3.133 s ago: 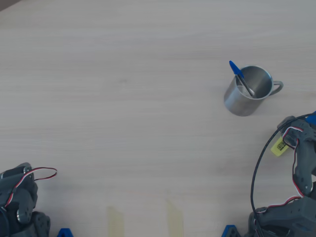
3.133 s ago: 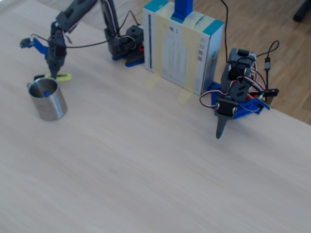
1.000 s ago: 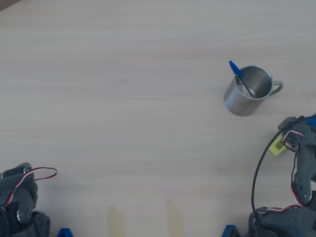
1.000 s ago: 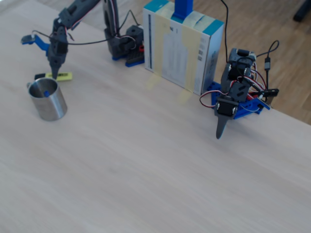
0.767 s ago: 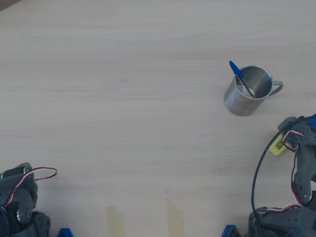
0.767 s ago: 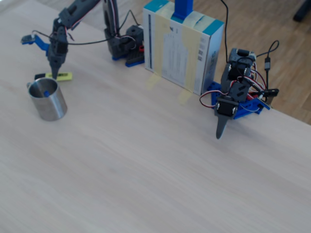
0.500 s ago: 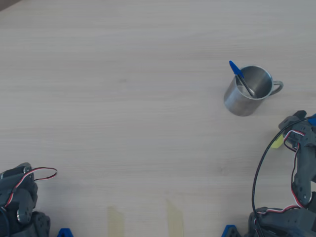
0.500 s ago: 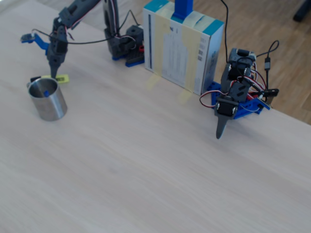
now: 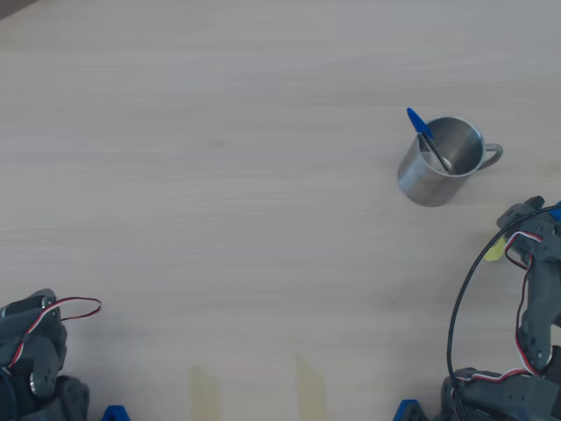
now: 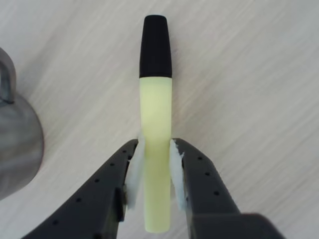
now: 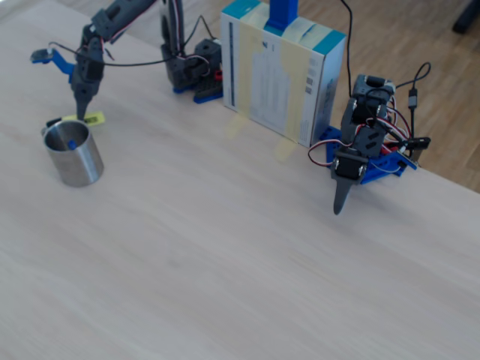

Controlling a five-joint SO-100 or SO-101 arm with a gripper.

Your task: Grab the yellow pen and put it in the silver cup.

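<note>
**Mia:** Look from above first. Where is the yellow pen (image 9: 496,249)?

**Ben:** Only a tiny yellow bit shows, below and to the right of the silver cup (image 9: 438,162), near it. The dark arm (image 9: 536,289) covers the rest.

**Mia:** What is in the cup?

**Ben:** A thin blue pen (image 9: 424,134) leans inside and pokes over the rim. I think that could get in the way when the yellow pen goes in.

**Mia:** Now the wrist view.

**Ben:** The gripper (image 10: 156,172) is squeezed on the yellow pen (image 10: 156,144). The two white pads (image 10: 135,167) press its sides, low on the body. The pen is fat and pale yellow with a black cap (image 10: 155,47) at the far end. The cup (image 10: 17,149) is just left of it, grey and shiny.

**Mia:** What could go wrong?

**Ben:** The pen looks smooth. Held so far from the cap, I guess it could tip or slide out on the way up. It could also bump the cup's rim and knock the cup over.

**Mia:** And the side view?

**Ben:** The gripper (image 11: 79,112) points down just behind the cup (image 11: 73,154), with the pen (image 11: 82,118) at its tip, low by the table. I cannot tell if the pen is off the table yet.
</note>
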